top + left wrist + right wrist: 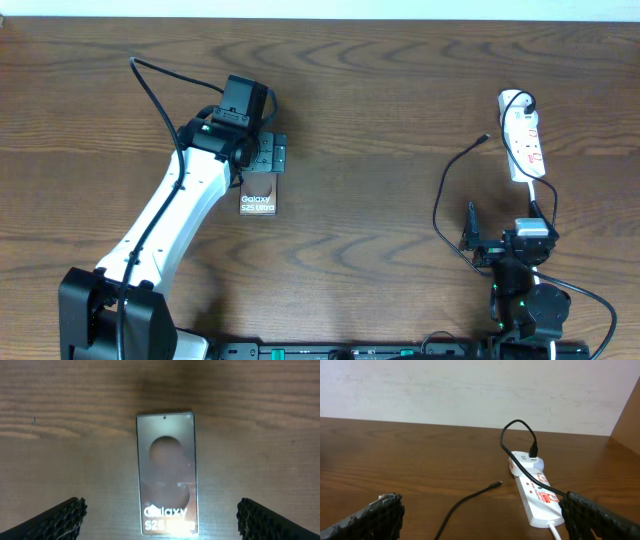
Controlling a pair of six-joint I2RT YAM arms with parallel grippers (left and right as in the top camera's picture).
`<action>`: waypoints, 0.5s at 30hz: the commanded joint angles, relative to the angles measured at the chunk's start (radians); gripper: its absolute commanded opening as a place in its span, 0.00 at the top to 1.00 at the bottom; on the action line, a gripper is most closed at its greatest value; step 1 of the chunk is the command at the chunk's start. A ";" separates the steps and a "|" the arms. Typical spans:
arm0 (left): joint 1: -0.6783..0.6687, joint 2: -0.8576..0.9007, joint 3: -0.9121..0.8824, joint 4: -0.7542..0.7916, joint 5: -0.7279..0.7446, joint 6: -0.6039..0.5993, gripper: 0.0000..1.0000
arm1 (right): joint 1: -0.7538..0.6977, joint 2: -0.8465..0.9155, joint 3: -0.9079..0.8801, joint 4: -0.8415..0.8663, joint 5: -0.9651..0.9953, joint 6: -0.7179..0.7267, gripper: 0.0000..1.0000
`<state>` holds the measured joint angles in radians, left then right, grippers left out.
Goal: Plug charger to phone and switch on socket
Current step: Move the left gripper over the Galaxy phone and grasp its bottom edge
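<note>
Currently: left claw (160, 510) is released, fingers spread wide either side of the phone (166, 460). The phone lies flat on the table (380, 200), face up. Its long axis runs straight out ahead of the claw, lettered end nearest the fingers. The claw sits well above it, and no contact is visible.

Right claw (482, 505) is also released and holding nothing. The charger tip (496, 484) lies loose on the wood ahead of it, a touch right of its centre line. The cable trails back toward its left finger, so the axis is diagonal to the claw. The socket (540, 507) is further ahead and to the right, with the plug (534, 451) already seated at its far end.

My read: the right arm is clearly nearer the tip and the switch. The phone is well apart, over on the left arm's side, so the tip has to cross the table.

Hard to see:
- The phone's far end is under the left claw from above, and its near end is just inside the wrist view. No port is visible.
- The socket's red switches are too small to read as on or off.
</note>
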<state>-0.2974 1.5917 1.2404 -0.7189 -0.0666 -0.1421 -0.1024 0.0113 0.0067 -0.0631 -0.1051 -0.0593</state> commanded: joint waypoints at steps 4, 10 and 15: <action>0.002 0.032 -0.052 0.050 -0.020 -0.033 0.02 | 0.006 -0.005 -0.002 -0.002 -0.006 -0.002 0.01; 0.001 0.120 -0.054 0.070 -0.020 -0.040 0.02 | 0.006 -0.005 -0.002 -0.002 -0.006 -0.002 0.01; 0.002 0.204 -0.054 0.085 -0.020 -0.066 0.02 | 0.006 -0.005 -0.002 -0.002 -0.006 -0.002 0.01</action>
<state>-0.2974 1.7512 1.1992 -0.6411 -0.0669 -0.1699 -0.1024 0.0113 0.0071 -0.0631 -0.1051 -0.0593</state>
